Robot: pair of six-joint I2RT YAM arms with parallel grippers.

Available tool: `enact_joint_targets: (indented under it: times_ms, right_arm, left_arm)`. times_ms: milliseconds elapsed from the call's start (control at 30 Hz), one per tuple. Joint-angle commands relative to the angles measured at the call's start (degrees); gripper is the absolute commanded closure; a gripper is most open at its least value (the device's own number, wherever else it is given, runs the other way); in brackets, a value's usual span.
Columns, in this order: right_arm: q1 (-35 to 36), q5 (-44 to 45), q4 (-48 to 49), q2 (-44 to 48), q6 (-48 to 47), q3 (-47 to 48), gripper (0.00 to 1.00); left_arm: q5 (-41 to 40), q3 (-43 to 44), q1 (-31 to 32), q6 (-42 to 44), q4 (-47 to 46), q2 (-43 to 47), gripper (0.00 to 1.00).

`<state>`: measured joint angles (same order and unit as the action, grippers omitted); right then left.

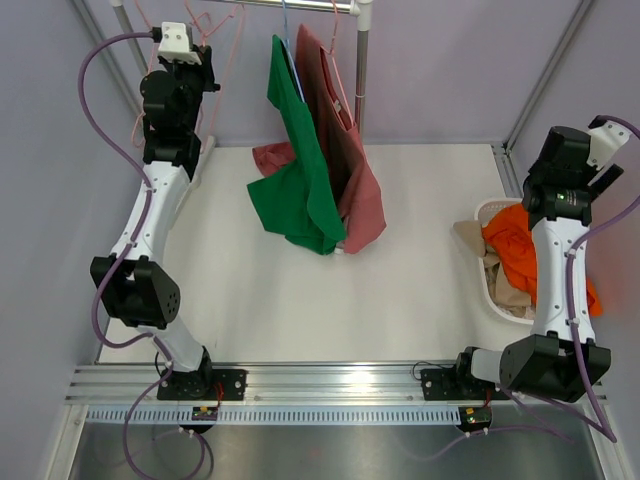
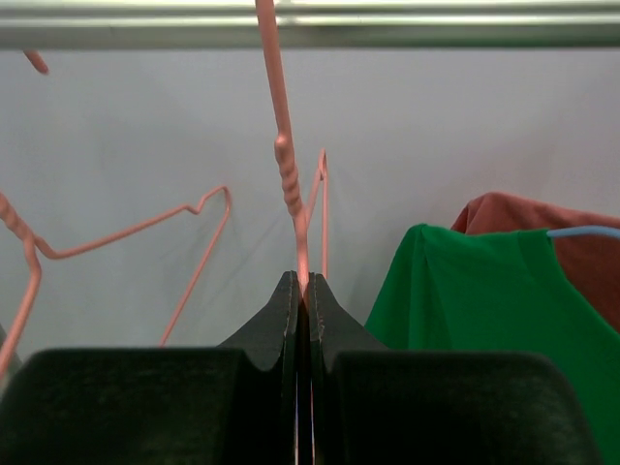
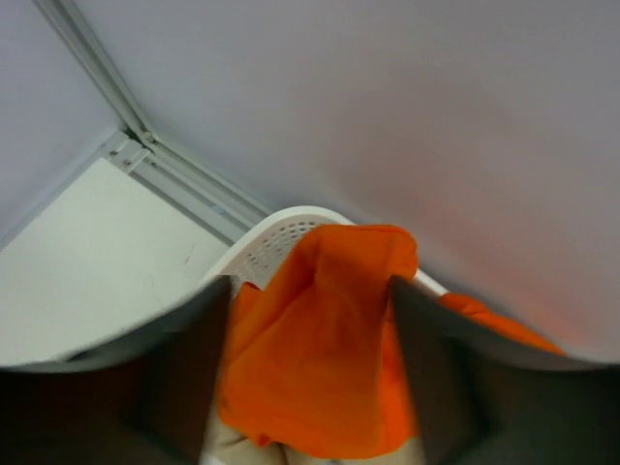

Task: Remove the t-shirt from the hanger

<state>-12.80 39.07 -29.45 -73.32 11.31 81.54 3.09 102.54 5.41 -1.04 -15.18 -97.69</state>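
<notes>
**Bare hanger pinched at the rail; right gripper open over the basket**

Left of the rail's (image 1: 300, 5) midpoint, the left gripper (image 2: 305, 291) is seen shut on the thin stem of a pink hanger (image 2: 286, 165), just below the rail from which the hook rises. No cloth is carried by this hanger. The pinch is judged to steady the wire so that it cannot swing or slide along the rail. A second bare pink hanger (image 2: 126, 232) is suspended further left beneath the rail.

Under the rail's middle, a green t-shirt (image 1: 300, 170) is hung on a blue hanger (image 2: 581, 232), its hem gathered on the table below. A red t-shirt (image 1: 355, 175) is hung just beside it, toward the rail's right end. Both are judged to be garments not yet removed.

Well to the right of the rail and nearer the arm bases, a white basket (image 1: 487, 212) is placed to receive removed clothing; an orange garment (image 1: 515, 245) is draped in it. The right gripper (image 3: 310, 291) is held above it with fingers apart and nothing clasped, the cloth being visible through the gap.
</notes>
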Motion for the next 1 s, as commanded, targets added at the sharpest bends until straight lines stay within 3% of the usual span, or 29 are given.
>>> enact_joint_targets:
  times_ms: [0, 267, 333, 533, 667, 867, 900, 967]
  right_arm:
    - [0.05, -0.23, 0.54, 0.72, 5.65, 1.69, 0.02]
    - [0.05, -1.80, 1.59, 3.97, 3.63, 2.66, 0.01]
    - [0.05, -3.38, 1.07, 4.06, 3.54, 3.19, 0.00]
    - [0.05, -7.33, 1.50, 5.20, 3.63, 3.54, 0.01]
    - [0.05, -11.03, 1.51, 5.91, 2.66, 6.08, 0.01]
    - [0.05, -12.34, -2.80, 5.11, 1.08, 11.36, 0.00]
    - [0.05, -12.70, -2.63, 5.38, 1.08, 11.19, 0.01]
    - [0.05, -13.75, -2.28, 6.60, 1.34, 10.75, 0.00]
  left_arm:
    - [0.86, -1.29, -0.31, -0.19, -6.35, 0.31, 1.00]
    - [-0.98, -0.06, -0.31, -0.45, -4.95, -0.66, 0.98]
    - [-2.47, -0.15, -0.31, -0.72, -4.69, -0.31, 0.68]
    - [-5.37, -0.50, -0.31, 0.68, -3.54, 0.92, 0.68]
    - [-8.88, -4.17, -0.31, 0.60, -5.81, 5.47, 0.48]
    - [-13.28, -5.33, -0.31, -0.01, -4.07, 10.49, 0.46]
    - [-13.90, -5.77, -0.31, -0.54, -3.55, 11.29, 0.38]
    - [-13.55, -6.56, -0.14, -2.11, -2.84, 13.92, 0.13]
